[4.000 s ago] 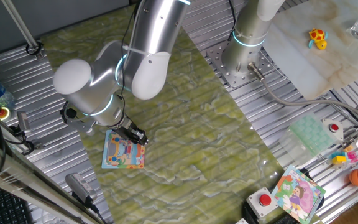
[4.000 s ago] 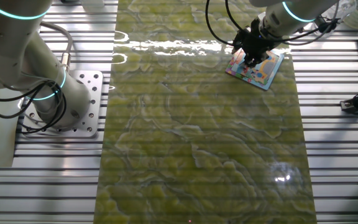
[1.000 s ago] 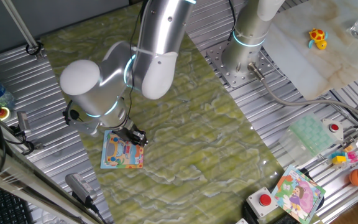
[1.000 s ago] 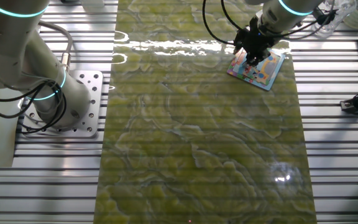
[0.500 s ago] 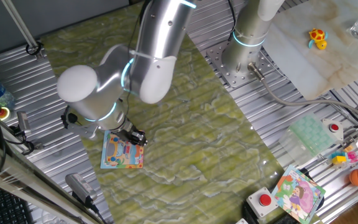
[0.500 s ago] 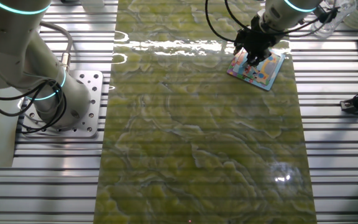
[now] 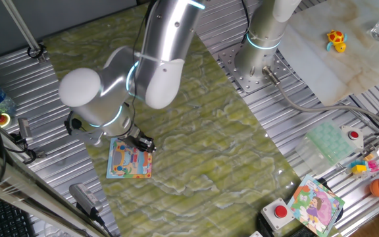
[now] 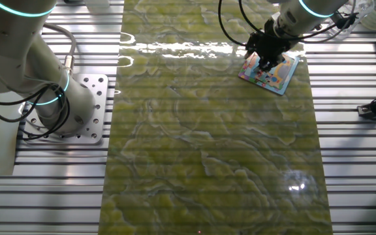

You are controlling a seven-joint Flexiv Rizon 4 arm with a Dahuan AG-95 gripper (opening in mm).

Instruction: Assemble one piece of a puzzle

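While the gripper [image 7: 146, 144] hangs low over the top right corner of the puzzle [image 7: 127, 162], the small pink piece cannot be picked out in either view; it is too tiny, and the dark fingers cover the spot where it would sit. Whether the fingers are parted or closed, and whether they have hold of anything, cannot be told from these pictures. The puzzle lies flat on the green marbled mat [image 7: 196, 131], near the mat's edge, with the gripper [image 8: 265, 60] at the board's corner nearest the arm in the other fixed view, just touching or just above the puzzle [image 8: 274, 73].

The step in hand appears to be seating the piece in its gap. Done well, it calls for a straight, gentle push downward with the piece lined up square to the hole, since the loose board looks light enough to slide on the smooth mat under any sideways force. A second cartoon board [image 7: 316, 204] lies well apart from the puzzle, beyond the mat, and plays no part.
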